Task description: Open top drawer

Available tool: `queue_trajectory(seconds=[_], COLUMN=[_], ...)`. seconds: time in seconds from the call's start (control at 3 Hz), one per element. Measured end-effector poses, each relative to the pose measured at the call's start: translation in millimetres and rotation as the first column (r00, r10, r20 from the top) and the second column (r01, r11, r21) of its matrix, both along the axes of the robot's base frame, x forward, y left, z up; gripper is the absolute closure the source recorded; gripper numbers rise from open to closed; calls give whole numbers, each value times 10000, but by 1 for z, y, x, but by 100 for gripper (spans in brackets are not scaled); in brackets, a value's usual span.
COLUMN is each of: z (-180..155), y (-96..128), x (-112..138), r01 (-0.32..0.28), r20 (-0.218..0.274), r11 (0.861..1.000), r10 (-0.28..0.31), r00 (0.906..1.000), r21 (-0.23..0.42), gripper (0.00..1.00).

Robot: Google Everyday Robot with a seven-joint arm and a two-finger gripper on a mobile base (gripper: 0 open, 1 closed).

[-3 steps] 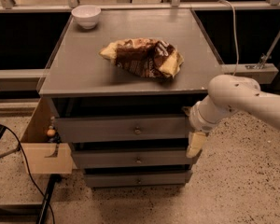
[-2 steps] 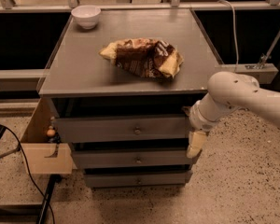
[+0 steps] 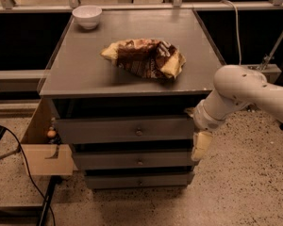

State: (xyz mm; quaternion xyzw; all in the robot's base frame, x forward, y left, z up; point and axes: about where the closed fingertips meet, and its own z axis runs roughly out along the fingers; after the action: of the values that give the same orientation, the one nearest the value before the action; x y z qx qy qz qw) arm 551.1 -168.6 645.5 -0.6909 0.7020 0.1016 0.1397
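**Approach step: claw not yet on the knob**

The claw [image 3: 200, 146] hangs at the right end of the drawer stack, just beside the top drawer [image 3: 108, 130] (spread or closed, I cannot tell). That drawer, uppermost of 3 under the tabletop [image 3: 85, 65], looks shut. The next move likely calls for reaching across to its knob [image 3: 139, 132], gripping it and pulling straight out.

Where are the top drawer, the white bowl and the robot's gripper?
top drawer [image 3: 118, 130]: camera view, grey front, left of its knob.
white bowl [image 3: 87, 17]: camera view, its outer side.
gripper [image 3: 201, 146]: camera view, pale tip, by the top drawer's right end.
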Motion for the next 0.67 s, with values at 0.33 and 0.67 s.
queue_trajectory(seconds=[0.33, 0.67], z=[10, 15], y=[0, 0], x=[-14, -24], r01=[-137, -224], r20=[-422, -884], r11=[9999, 9997], r10=[140, 233], r00=[9990, 9958], r21=[70, 110], gripper=[0, 0])
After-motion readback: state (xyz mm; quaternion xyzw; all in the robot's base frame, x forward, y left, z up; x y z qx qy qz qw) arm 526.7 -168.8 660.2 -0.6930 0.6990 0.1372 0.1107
